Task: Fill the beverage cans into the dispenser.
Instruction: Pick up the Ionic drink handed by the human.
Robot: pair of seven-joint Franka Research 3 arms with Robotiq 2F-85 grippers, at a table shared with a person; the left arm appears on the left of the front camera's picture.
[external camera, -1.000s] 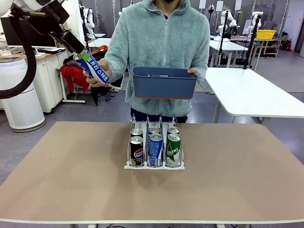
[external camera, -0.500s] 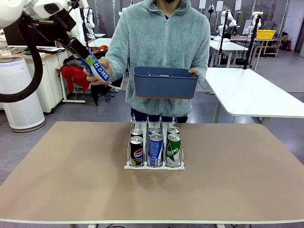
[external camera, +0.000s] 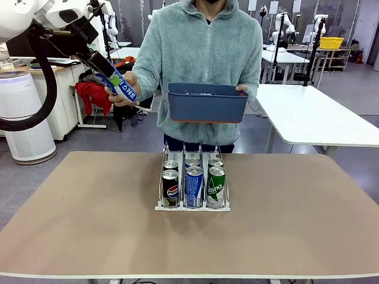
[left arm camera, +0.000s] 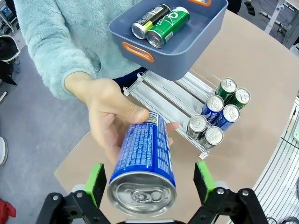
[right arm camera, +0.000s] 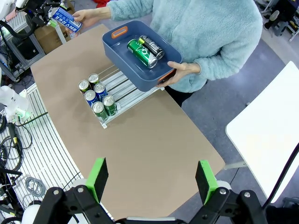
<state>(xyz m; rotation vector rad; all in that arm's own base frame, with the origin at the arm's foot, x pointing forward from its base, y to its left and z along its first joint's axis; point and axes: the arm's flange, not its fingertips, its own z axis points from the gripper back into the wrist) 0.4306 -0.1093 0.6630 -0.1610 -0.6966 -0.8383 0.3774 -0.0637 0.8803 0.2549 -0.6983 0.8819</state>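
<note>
While left claw (left arm camera: 149, 180) gapes round hand-held blue can (left arm camera: 143, 156), right claw (right arm camera: 152, 179) gapes empty — bin (external camera: 206, 107): two cans (right arm camera: 145, 49); dispenser (external camera: 192, 207): six.

A tan table (external camera: 284, 225) with rounded corners fills the foreground. At its far side stands a person in a fuzzy pale teal fleece (external camera: 201, 47), with a dark blue plastic bin (external camera: 206, 103) at waist height above the table's far edge; the bin has orange handle grips (left arm camera: 138, 51). Behind, a white cylindrical air purifier (external camera: 23, 127) stands on the left near a red cloth (external camera: 92, 94). A white table (external camera: 314, 115) is on the right, with a yellow crate (external camera: 331, 42) farther back.
</note>
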